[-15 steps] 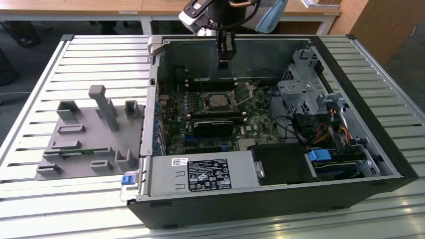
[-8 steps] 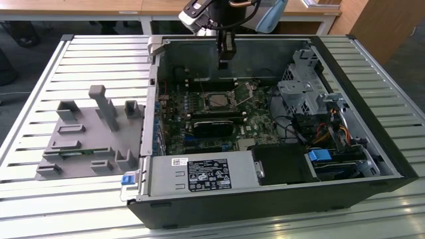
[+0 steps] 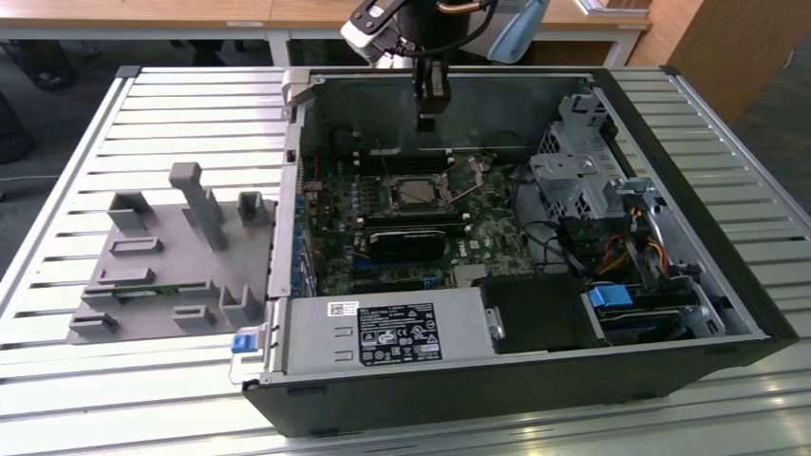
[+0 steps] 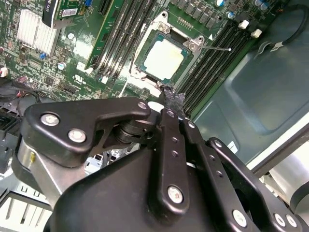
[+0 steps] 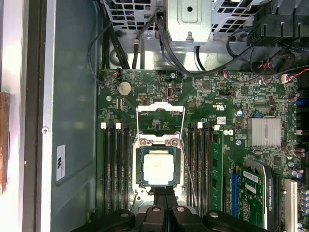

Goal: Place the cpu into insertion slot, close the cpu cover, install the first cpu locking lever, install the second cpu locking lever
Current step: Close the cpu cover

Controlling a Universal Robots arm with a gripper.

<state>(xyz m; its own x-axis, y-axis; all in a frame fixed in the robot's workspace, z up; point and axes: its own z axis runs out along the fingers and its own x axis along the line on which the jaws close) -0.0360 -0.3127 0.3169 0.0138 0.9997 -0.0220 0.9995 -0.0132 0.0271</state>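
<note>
Currently poised with end effector [image 4: 173, 99] pinched shut, empty, near the cpu [image 5: 159, 166] lying in the insertion slot [image 5: 139, 169]. Could knock the cpu askew or bend a loose lever [image 4: 217, 48] if lowered off-line.

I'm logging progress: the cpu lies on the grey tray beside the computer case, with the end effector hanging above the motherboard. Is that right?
Not quite. The cpu lies in the insertion slot on the motherboard, as the first wrist view shows. The end effector does hang above the motherboard.
</note>
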